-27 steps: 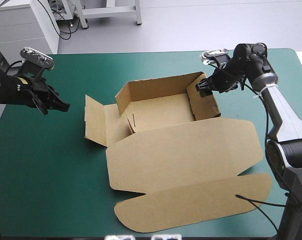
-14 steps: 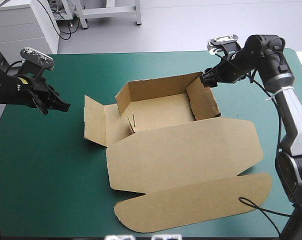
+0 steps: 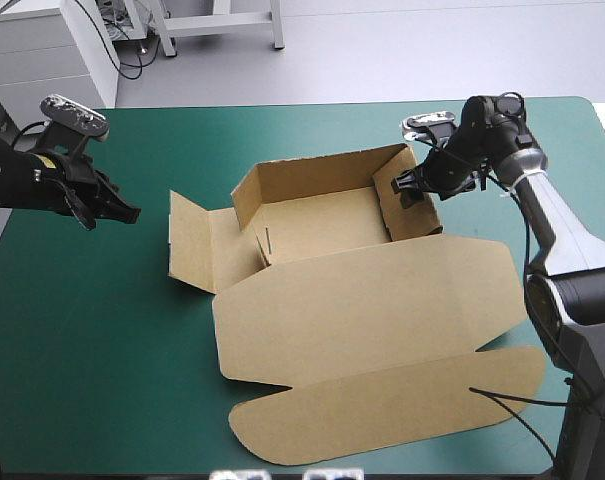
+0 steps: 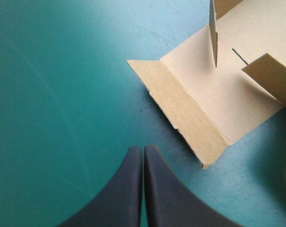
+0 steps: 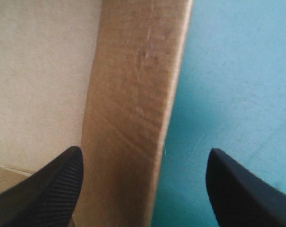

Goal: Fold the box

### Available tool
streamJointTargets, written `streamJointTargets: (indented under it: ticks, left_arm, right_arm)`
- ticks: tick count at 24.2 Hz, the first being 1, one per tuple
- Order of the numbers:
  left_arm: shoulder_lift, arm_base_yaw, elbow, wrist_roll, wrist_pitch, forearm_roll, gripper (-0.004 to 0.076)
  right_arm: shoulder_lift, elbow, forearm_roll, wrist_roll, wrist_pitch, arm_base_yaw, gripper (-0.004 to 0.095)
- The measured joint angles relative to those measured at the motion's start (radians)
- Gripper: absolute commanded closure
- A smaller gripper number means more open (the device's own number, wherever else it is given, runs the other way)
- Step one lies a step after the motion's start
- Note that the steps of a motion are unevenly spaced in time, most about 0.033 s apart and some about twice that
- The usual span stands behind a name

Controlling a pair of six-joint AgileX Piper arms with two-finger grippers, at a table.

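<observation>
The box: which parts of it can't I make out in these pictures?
- High view: whether the right gripper touches the box; too small.
- Right wrist view: only the right wall and parts of the floor and front side show; the rest is cut off by the edges.
- Left wrist view: only the side flap and the parts near it; the rest is cut off.

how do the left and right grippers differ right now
The left gripper is shut, its fingers meeting in a point; the right gripper is open. The left gripper hangs over bare teal-green cover, short of the left flap of the box; the right gripper straddles the raised right wall, one finger inside, the other outside. Both have black fingers and neither grips anything.
</observation>
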Motion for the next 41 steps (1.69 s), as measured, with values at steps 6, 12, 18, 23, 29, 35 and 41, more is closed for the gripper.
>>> streamJointTargets:
  ticks: [6,12,18,23,29,35,41]
  left_arm:
    - [0.000,0.000,0.000,0.000,0.001,-0.006,0.0731]
    - [0.000,0.000,0.000,0.000,0.003,-0.023,0.0731]
    - [0.000,0.000,0.000,0.000,0.007,-0.029,0.0731]
    - [0.000,0.000,0.000,0.000,0.010,-0.030,0.0731]
    - [0.000,0.000,0.000,0.000,0.015,-0.031,0.0731]
    - [0.000,0.000,0.000,0.000,-0.010,-0.029,0.0731]
    - [0.000,0.000,0.000,0.000,-0.031,0.012,0.0731]
  right_arm:
    - [0.068,0.004,-0.011,0.003,-0.005,0.029,0.0238]
    - [0.084,0.004,-0.064,0.004,-0.008,0.066,0.0493]
    - [0.084,0.004,-0.100,0.007,-0.007,0.068,0.0918]
    - [0.085,0.004,-0.077,0.015,-0.017,0.074,0.0927]
    - [-0.025,0.012,-0.091,0.011,-0.010,0.070,0.0927]
    - [-0.348,0.012,-0.089,-0.014,0.005,-0.012,0.0927]
    - [-0.529,0.012,-0.087,-0.030,0.010,-0.101,0.0927]
